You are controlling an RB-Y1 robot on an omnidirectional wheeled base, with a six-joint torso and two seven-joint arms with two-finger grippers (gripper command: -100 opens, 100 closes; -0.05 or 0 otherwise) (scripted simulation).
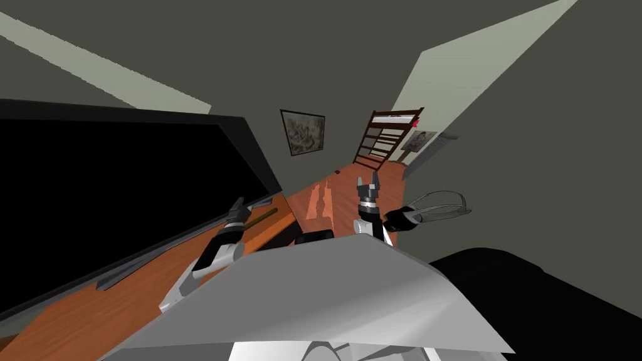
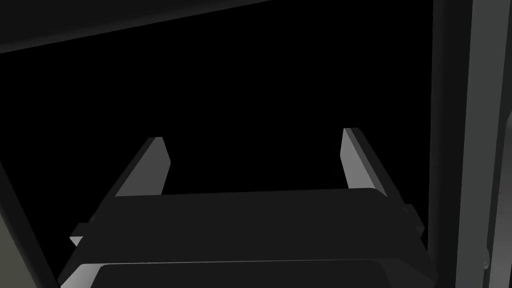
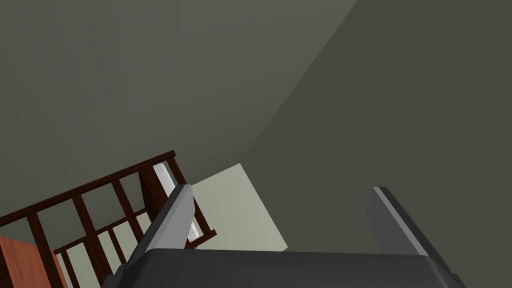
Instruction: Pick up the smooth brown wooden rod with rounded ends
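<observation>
One thin, dark brown rod (image 1: pixel 262 217) lies flat on an orange-brown wooden table (image 1: pixel 125 294), close to the table's far corner and just in front of the lower edge of a very large black screen (image 1: pixel 125 188) that stands along the table. The left jaws sit just beside the rod's nearer end, low over the table, with the left forearm reaching in from the table's front edge. In the left wrist view these jaws stand wide open and empty, aimed at the black face of the screen and its dark frame, not down at the rod. The rod is not yet gripped or lifted, so by my reading the task is at the approach. What is left is to turn the jaws onto the rod, close on it and raise it. The right jaws are held up in front of the chest, well apart from the table, and are also open and empty. Beyond the table, a reddish-brown wooden floor (image 1: pixel 351 178) runs to a dark wooden ladder-like frame (image 1: pixel 382 138) against a pale wall. A framed picture (image 1: pixel 303 131) hangs on the grey wall nearby. A black area (image 1: pixel 539 294) lies at the robot's right.
</observation>
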